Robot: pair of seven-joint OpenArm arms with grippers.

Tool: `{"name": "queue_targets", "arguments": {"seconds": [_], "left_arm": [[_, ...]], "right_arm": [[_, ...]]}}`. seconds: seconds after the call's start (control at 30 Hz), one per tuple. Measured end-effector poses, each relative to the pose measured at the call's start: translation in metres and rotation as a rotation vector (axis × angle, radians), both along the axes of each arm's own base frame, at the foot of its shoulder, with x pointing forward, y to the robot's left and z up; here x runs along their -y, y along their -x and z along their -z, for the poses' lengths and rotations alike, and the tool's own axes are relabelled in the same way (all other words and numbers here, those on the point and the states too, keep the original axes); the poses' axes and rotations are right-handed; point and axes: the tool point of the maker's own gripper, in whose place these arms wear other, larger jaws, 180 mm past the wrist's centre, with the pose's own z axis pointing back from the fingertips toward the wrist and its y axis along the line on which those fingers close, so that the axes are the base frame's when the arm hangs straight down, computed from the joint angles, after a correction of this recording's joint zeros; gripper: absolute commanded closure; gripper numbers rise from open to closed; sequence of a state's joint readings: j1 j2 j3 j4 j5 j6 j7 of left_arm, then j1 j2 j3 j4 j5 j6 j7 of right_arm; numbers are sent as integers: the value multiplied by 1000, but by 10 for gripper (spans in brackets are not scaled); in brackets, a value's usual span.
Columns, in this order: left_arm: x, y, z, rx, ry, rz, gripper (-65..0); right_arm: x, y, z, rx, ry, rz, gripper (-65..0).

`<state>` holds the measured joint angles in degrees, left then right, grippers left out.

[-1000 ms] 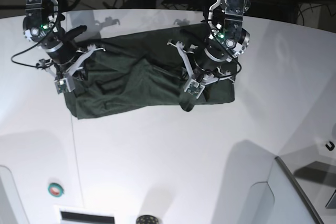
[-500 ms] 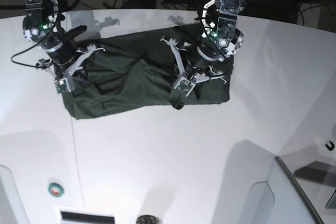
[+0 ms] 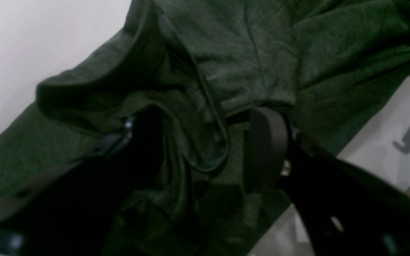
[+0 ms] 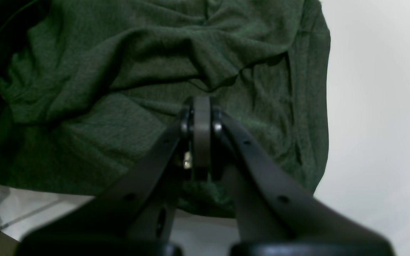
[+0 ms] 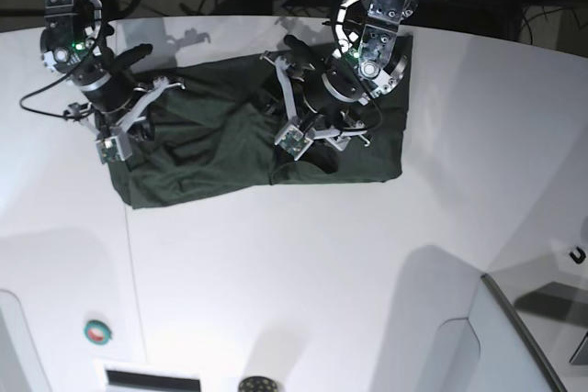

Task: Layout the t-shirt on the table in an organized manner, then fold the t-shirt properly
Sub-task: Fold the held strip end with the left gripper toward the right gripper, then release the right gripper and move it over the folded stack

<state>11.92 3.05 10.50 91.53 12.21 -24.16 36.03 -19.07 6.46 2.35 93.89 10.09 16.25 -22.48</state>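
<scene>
Left hand (image 5: 292,131) has just opened, releasing the t-shirt (image 5: 211,149) mid-frame; right hand (image 4: 201,106) closed on fabric; layout unfinished.

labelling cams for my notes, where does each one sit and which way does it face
Base: high above the table, looking down at the t-shirt; both arms show.
Left wrist: on the left arm, looking along the left gripper, jaws apart over bunched shirt folds.
Right wrist: on the right arm, looking along the right gripper, shut at the shirt.
Shared: all three show the green t-shirt on the white table; the base view also shows both grippers.
</scene>
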Motion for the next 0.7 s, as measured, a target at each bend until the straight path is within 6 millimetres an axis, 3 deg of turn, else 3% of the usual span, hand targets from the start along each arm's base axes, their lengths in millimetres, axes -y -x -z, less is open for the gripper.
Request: {"name": "queue_targets", "arguments": {"seconds": [0.1,0.2,0.3,0.33,0.4,0.43,0.5,0.53,0.63,0.7], "left_arm": [[7,0,-5,12,4,20,-434],[22,-4,-31,80,40,54,-433],[7,-18,-61,156,47,1,-426],[-13,-23,-68,166,21,-43,-425],[-87,-31,-73,159,-111,-198,-387],[-131,-29,-73,144,-186,-296,-329],[-210,-11,-72,118,-295,-465,-132],[-243,6,-70,86,-339,-536,-7],[-321,60,-70,11,-438,-757,0],[-357,83,-77,2,-460,-873,0]], "right_arm": [[0,0,0,0,0,0,0],[-1,0,0,-1,-1,-1,0],[-1,0,-4,6,8,-9,0],[-2,-1,-10,20,6,-11,0],[-5,-1,-22,55,5,-16,-2],[-6,-1,-27,64,10,-21,-2],[-18,-1,-42,100,3,-49,-2],[-31,1,-48,116,1,-95,-3],[-103,20,-62,144,-72,-331,-6],[-147,42,-60,117,-94,-498,-51]]}}
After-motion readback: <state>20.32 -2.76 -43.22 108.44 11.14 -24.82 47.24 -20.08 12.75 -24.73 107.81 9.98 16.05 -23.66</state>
